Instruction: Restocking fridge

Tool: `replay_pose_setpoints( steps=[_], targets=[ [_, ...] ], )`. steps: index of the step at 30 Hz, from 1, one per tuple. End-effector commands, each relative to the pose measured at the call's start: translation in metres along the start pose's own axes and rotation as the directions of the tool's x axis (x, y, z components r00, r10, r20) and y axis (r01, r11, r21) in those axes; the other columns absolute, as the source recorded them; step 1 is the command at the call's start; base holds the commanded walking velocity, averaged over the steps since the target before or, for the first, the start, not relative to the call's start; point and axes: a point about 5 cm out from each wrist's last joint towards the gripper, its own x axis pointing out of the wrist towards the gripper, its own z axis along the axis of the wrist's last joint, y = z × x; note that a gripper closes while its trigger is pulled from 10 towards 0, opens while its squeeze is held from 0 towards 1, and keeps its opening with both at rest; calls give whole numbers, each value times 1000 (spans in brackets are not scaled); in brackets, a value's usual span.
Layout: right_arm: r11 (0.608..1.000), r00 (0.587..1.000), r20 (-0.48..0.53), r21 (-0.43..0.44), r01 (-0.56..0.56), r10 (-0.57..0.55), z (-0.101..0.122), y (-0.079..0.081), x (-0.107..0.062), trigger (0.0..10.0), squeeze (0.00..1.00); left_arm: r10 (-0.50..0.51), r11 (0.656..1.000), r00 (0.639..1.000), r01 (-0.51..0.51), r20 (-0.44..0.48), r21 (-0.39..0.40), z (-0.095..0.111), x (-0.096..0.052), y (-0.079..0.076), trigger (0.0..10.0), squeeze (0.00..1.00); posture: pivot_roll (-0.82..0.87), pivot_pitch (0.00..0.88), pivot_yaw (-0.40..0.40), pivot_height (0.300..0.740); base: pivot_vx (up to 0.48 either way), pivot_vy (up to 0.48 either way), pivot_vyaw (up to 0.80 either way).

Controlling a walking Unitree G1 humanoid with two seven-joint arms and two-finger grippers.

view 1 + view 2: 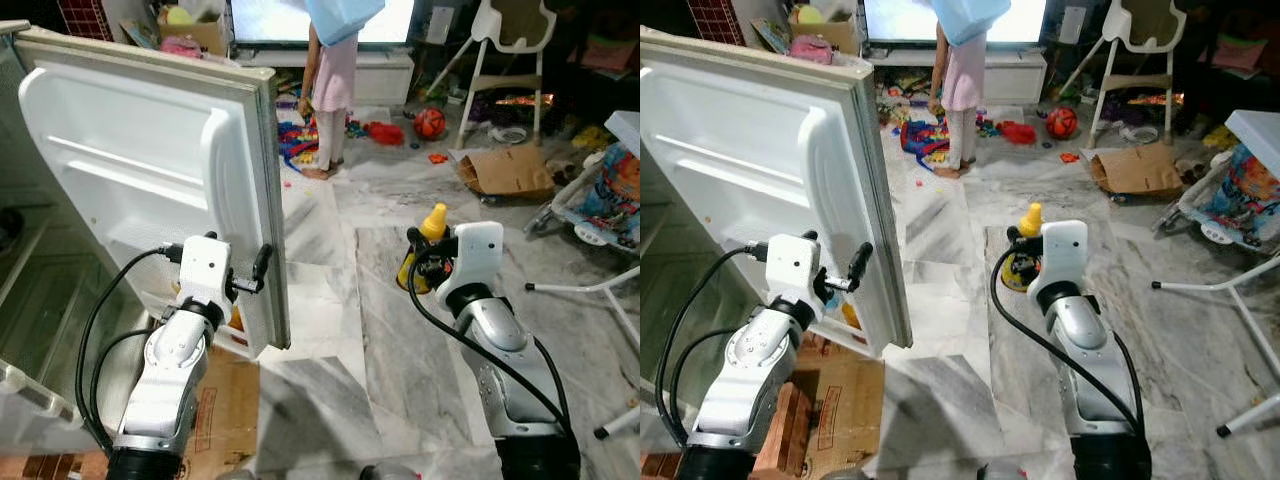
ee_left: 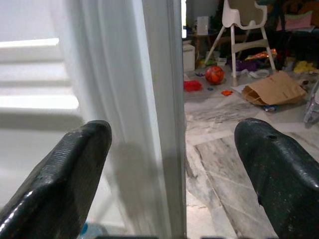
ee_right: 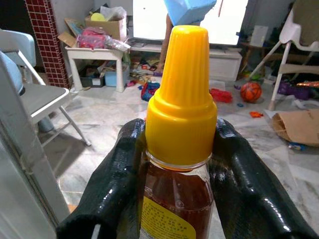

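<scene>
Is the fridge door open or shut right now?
Open: the fridge door is swung out, its inner shelves visible, and the left tool straddles its edge.

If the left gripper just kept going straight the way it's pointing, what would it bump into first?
Most likely the fridge door's edge: the open left gripper has that edge between its fingers, though depth is unclear.

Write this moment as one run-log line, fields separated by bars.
left gripper: open, straddling fridge door edge | right gripper: shut on yellow-capped bottle | door: open | person: standing behind
</scene>
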Motion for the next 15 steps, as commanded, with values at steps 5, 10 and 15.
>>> replay_pose_setpoints(
  steps=[5,10,15],
  targets=[
    [1000,998,55,-10,10,-10,11,-2,3,10000,0,-7,1000,999,7,31,3,8,10,-4,10000,0,36,0,-9,740,480,0,0],
    [1000,999,53,-10,13,-12,10,-2,2,10000,0,-5,1000,1000,5,28,6,7,13,-4,10000,0,33,0,-5,740,480,0,0],
    [1000,999,52,-9,15,-15,10,-2,1,10000,0,-17,1000,1000,17,11,15,5,17,-8,10000,0,34,0,-4,740,480,0,0]
  ],
)
